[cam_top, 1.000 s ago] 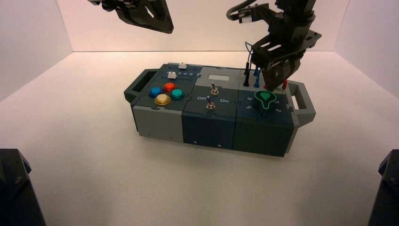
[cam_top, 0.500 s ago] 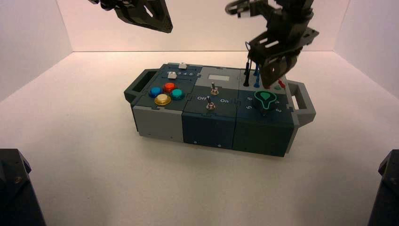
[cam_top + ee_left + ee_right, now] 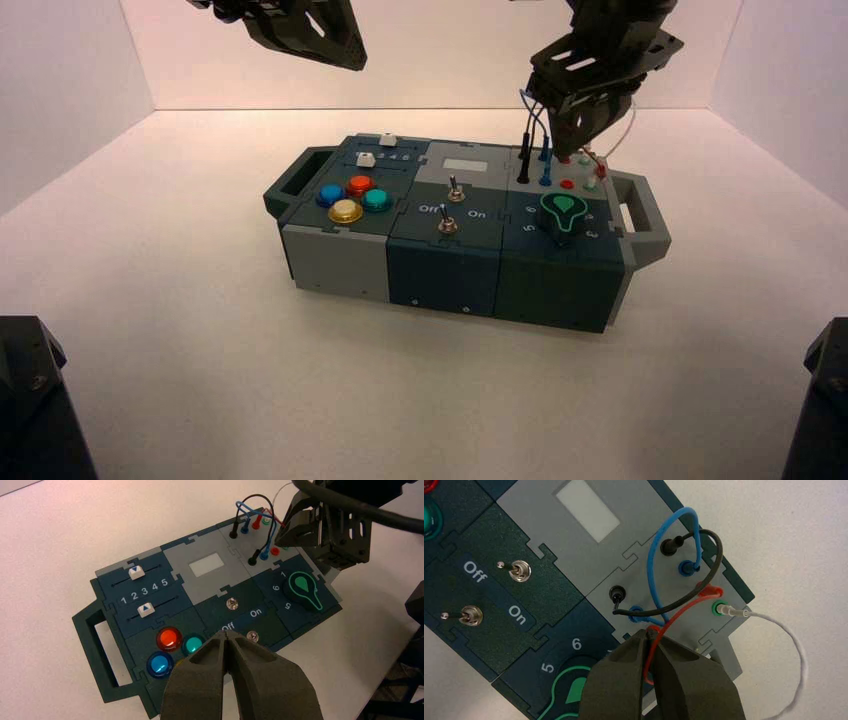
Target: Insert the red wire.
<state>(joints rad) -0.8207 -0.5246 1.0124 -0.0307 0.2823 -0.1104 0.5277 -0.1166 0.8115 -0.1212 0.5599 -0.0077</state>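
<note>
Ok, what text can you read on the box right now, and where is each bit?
"Off" and "On": beside the two toggle switches.
"1 2 3 4 5": between the two sliders.
"1", "6", "5": around the green knob; other dial numbers are hidden.
The white window shows no text.

Right gripper (image 3: 580,140) higher, red wire (image 3: 674,622) along.

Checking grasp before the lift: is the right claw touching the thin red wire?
Touching. The right wrist view shows the shut right claw pinching the thin red wire, which runs between its fingers.
</note>
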